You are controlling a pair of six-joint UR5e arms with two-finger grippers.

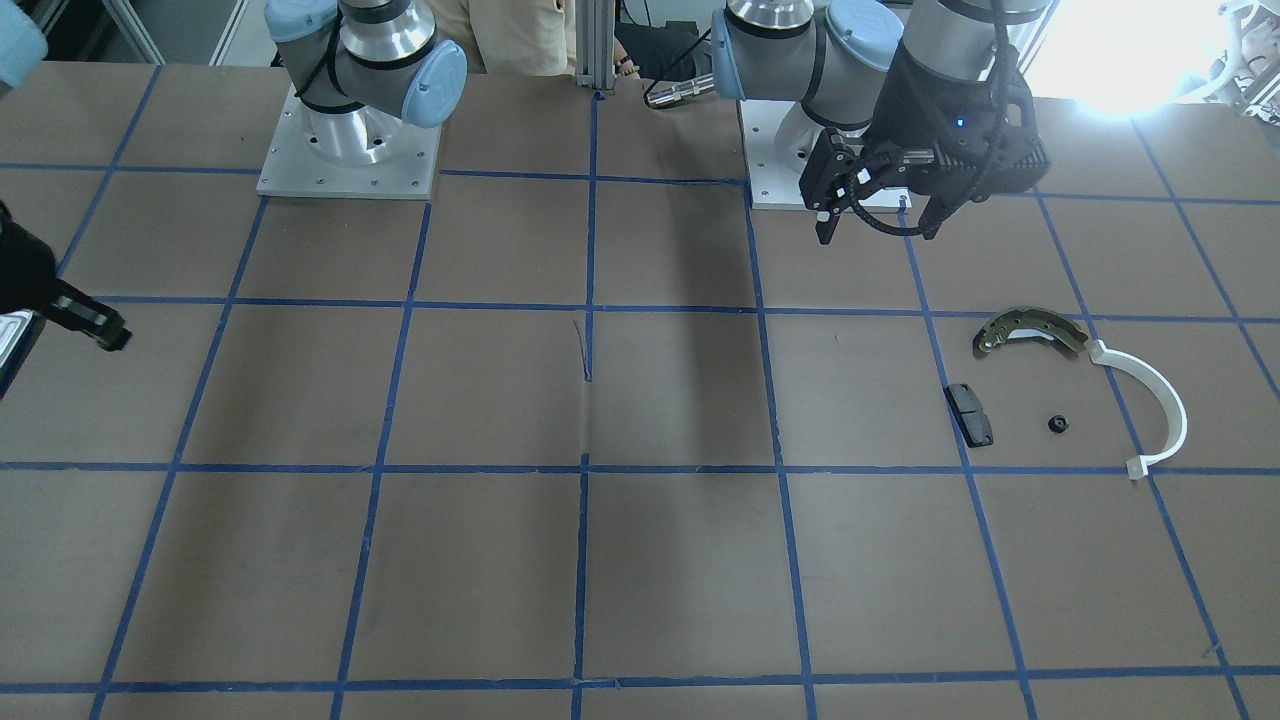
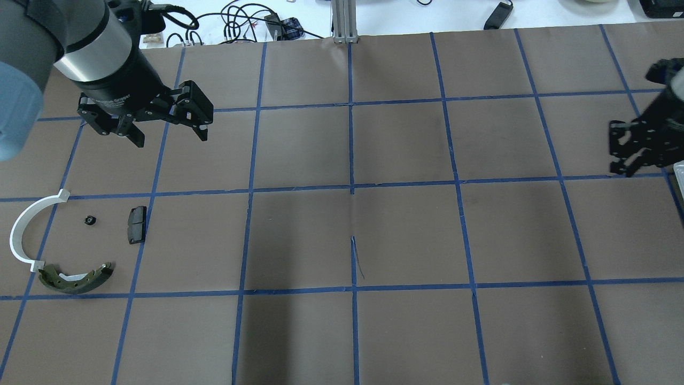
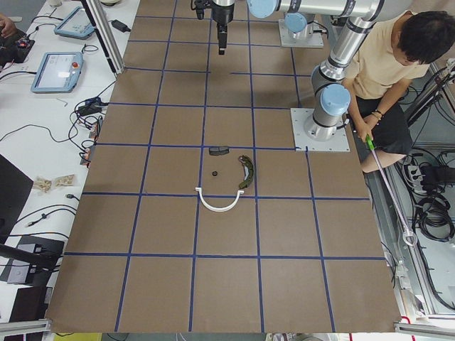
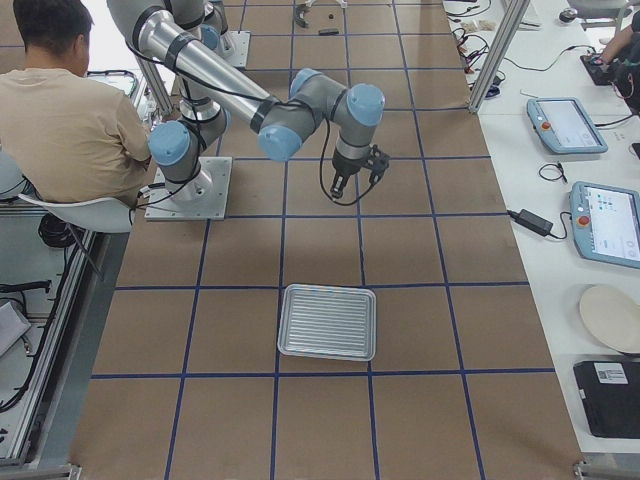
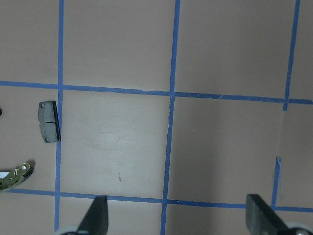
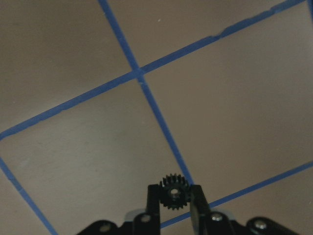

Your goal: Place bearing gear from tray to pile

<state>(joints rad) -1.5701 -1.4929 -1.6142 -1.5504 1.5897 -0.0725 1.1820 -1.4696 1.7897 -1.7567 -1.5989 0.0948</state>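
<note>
My right gripper (image 6: 172, 189) is shut on a small black bearing gear (image 6: 171, 193), held above the brown table; it also shows at the overhead view's right edge (image 2: 636, 155). The ridged grey-white tray (image 4: 327, 321) lies nearer the camera in the exterior right view. The pile lies on the robot's left: a brass-grey brake shoe (image 2: 75, 279), a white plastic arc (image 2: 24, 230), a black pad (image 2: 137, 224) and a small black round part (image 2: 90, 220). My left gripper (image 2: 171, 136) is open and empty, above the table beside the pile. Its wrist view shows the pad (image 5: 49, 121).
The two arm bases (image 1: 348, 150) stand at the robot's side of the table. A seated person (image 3: 387, 64) is beside the bases. Tablets (image 4: 610, 222) and cables lie on side benches. Blue tape grids the table.
</note>
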